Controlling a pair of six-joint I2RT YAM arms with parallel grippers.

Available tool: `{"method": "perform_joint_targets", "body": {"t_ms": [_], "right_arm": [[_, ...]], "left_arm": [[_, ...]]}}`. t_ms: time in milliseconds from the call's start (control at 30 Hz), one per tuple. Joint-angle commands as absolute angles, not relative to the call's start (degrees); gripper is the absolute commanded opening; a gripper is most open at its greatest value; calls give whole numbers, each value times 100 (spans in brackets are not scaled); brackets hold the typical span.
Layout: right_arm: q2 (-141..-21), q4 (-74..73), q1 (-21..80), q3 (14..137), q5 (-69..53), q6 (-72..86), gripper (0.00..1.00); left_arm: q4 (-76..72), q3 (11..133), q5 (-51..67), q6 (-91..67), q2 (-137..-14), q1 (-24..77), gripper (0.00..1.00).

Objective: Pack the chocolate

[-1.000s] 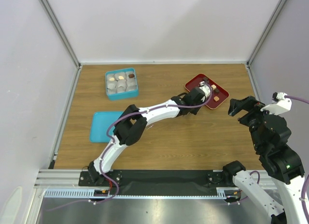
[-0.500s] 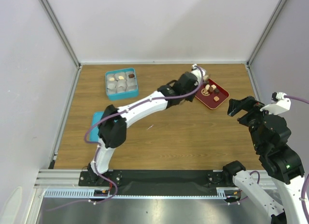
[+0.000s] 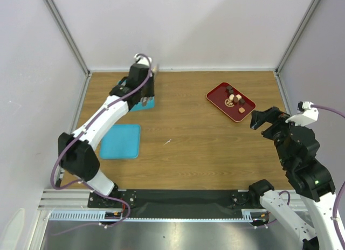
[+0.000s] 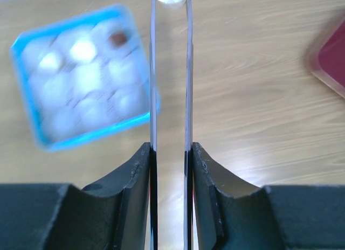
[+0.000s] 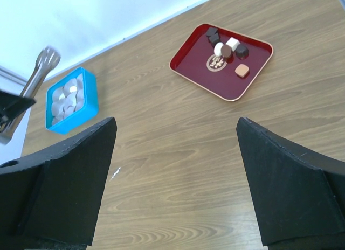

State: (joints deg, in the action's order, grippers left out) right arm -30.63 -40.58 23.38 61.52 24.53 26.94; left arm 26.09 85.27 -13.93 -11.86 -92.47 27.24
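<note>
Tongs at the box, chocolate on the tray

Over the right edge of the blue box (image 4: 97, 130), the left gripper (image 4: 171, 153) clamps the tongs (image 4: 188, 72). Their blades run close together, but I cannot tell whether the pale tip pinches a sweet. Loose chocolate (image 5: 226, 48) sits on the red tray (image 5: 215, 94), with the right gripper (image 5: 175, 123) gaping nearby. A release this near the rim could miss the cups.

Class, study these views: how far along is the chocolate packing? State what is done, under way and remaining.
Done: a few cups in the blue box hold pieces, including a dark chocolate. Under way: the left end effector grips metal tongs at that box; whether their tips carry a piece is unclear. Remaining: several chocolates on the red tray; the teal lid lies off the box.
</note>
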Motion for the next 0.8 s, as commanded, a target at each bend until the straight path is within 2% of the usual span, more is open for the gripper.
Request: {"method": "perform_joint_targets", "body": {"t_ms": [0,400,767], "right_arm": [[-3138,-3762,2329,6073,2356,2733,99],[-3164,-3700,2338,6064,2224,2813,100],[-3138,-3683,2329,6091,2267,2812,100]], "left_arm": [[2794,8025,-1161,-1476,-8702,2462,32],[3103,7532,-967,-1591,-8824,1802,32],[2892,7884,-844,-1591,-9483,1679,34]]}}
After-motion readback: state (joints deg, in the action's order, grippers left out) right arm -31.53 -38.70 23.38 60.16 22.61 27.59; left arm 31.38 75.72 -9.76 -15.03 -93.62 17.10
